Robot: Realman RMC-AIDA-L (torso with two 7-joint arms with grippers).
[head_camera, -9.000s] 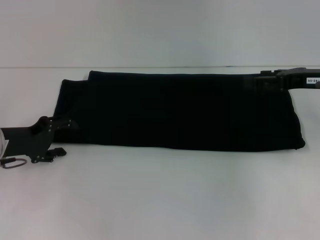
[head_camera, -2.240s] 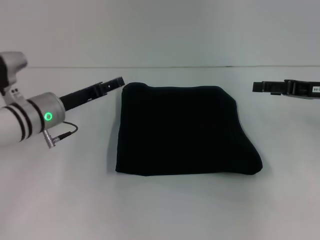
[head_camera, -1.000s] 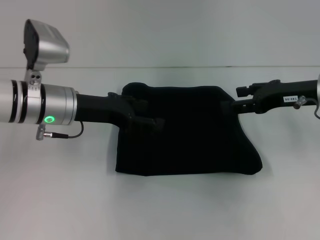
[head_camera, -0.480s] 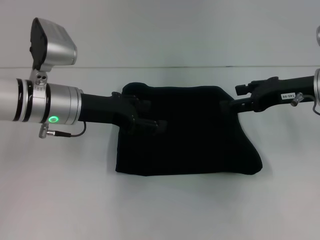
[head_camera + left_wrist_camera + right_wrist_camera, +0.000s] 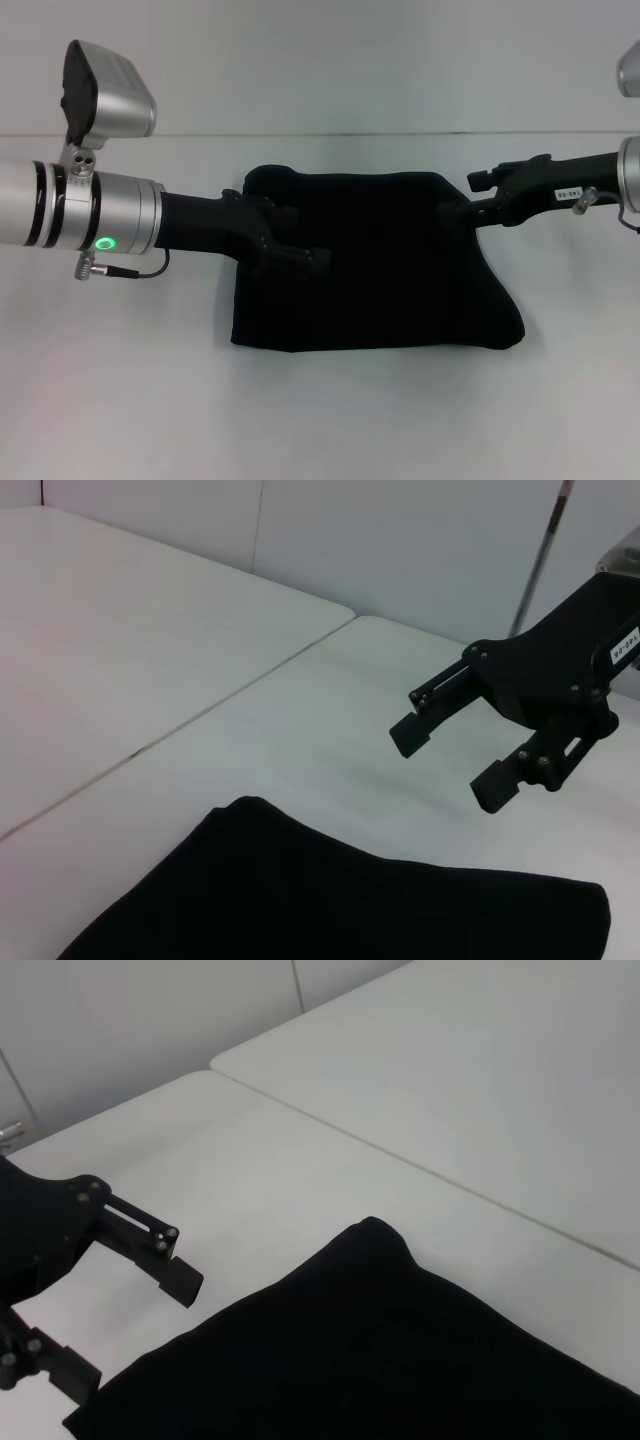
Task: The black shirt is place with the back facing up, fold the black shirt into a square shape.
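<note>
The black shirt (image 5: 375,275) lies folded into a rough square in the middle of the white table; no lettering shows. My left gripper (image 5: 300,236) reaches in from the left over the shirt's far left corner, fingers apart and empty. My right gripper (image 5: 463,198) reaches in from the right at the shirt's far right corner, also open and empty. In the left wrist view, the right gripper (image 5: 455,762) hovers open beyond the shirt (image 5: 330,910). In the right wrist view, the left gripper (image 5: 125,1330) hovers open by the shirt's edge (image 5: 380,1350).
The white table (image 5: 320,420) extends in front of and to both sides of the shirt. A seam (image 5: 180,135) runs across the far side where a second tabletop begins. A cable (image 5: 130,272) hangs under the left wrist.
The long folded strip has become a rough square. Both arms have moved in from the sides to the shirt's far corners; over the last second they barely shift.
</note>
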